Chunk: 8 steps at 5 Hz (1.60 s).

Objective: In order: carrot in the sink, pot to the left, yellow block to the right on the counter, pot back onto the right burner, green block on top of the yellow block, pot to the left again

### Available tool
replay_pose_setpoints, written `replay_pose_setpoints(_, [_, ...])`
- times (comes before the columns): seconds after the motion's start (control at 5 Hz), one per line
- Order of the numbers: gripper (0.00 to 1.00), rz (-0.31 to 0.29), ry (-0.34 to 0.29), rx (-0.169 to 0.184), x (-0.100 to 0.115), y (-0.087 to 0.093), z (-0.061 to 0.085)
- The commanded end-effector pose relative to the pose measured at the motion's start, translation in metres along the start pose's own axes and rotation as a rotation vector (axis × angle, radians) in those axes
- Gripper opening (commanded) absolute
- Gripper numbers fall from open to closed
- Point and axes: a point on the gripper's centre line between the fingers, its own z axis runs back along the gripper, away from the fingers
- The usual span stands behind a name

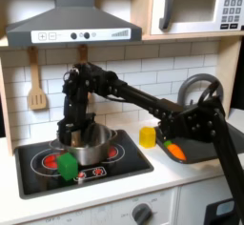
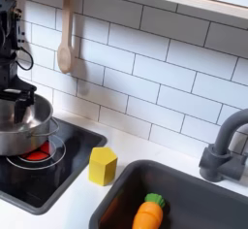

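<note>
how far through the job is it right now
Done: the carrot lies in the sink. In hand: the gripper is down inside the pot, which sits on the cooktop with a burner partly uncovered beside it; the jaws are open. Left: the yellow block sits on the counter beside the sink, and the green block sits on the cooktop, unstacked.

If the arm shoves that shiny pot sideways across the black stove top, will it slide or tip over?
The pot would probably slide rather than tip: it looks wide and low, with a flat base on the glossy black cooktop. Its polished steel sides look slippery, so the gripper, reaching inside it, may lose contact.
</note>
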Motion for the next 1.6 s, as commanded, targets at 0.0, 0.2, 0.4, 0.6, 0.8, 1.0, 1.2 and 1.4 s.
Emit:
replay_pose_setpoints(0.0, [1.00,-0.034,-0.002,-0.031,-0.009,-0.015,0.004])
replay_pose_setpoints(0.2, [1.00,-0.050,-0.019,-0.052,-0.017,-0.023,0.012])
replay_pose_setpoints(0.4, [1.00,-0.098,-0.032,-0.077,-0.025,-0.041,0.023])
replay_pose_setpoints(0.6, [1.00,-0.123,-0.057,-0.094,-0.034,-0.053,0.034])
replay_pose_setpoints(0.8, [1.00,-0.131,-0.077,-0.115,-0.039,-0.062,0.045])
replay_pose_setpoints(1.0, [1.00,-0.146,-0.102,-0.142,-0.041,-0.076,0.057])
replay_pose_setpoints(1.2, [1.00,-0.141,-0.109,-0.165,-0.049,-0.086,0.062])
replay_pose_setpoints(1.4, [1.00,-0.166,-0.114,-0.178,-0.057,-0.100,0.064])
